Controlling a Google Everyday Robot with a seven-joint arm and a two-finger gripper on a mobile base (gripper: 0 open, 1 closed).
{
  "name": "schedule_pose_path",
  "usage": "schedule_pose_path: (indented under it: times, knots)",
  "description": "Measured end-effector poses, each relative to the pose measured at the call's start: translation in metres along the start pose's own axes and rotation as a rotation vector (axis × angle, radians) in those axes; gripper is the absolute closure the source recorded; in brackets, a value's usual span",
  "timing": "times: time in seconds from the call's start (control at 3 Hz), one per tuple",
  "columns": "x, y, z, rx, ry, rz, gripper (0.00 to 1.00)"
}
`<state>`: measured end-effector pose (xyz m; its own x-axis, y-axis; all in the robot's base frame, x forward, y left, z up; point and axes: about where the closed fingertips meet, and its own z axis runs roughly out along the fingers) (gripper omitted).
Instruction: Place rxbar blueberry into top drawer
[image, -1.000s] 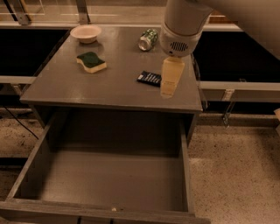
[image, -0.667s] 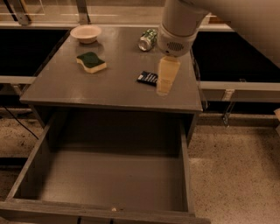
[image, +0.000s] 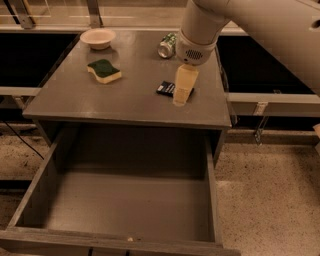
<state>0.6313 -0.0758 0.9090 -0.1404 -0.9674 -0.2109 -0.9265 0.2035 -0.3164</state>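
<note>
Hand (image: 180, 100) at rxbar blueberry (image: 166, 88), grip unclear, can (image: 167, 45), sponge (image: 104, 71), bowl (image: 98, 38) nearby, top drawer (image: 212, 190) open

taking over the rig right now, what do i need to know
The gripper is low over the table, at the right end of the rxbar; grasp not confirmed.
The rxbar lies flat on the table.
The drawer is open and empty.
Done: drawer open, gripper at the rxbar.
Left: grasp, lift, place in the drawer.
</note>
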Motion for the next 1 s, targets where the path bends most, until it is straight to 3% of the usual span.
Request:
schedule_pose_path:
  times: [0.67, 1.0]
  knots:
    - [0.017, -0.027, 0.055, -0.096, 0.047, 0.083, 0.00]
    - [0.015, -0.037, 0.074, -0.119, 0.058, 0.087, 0.00]
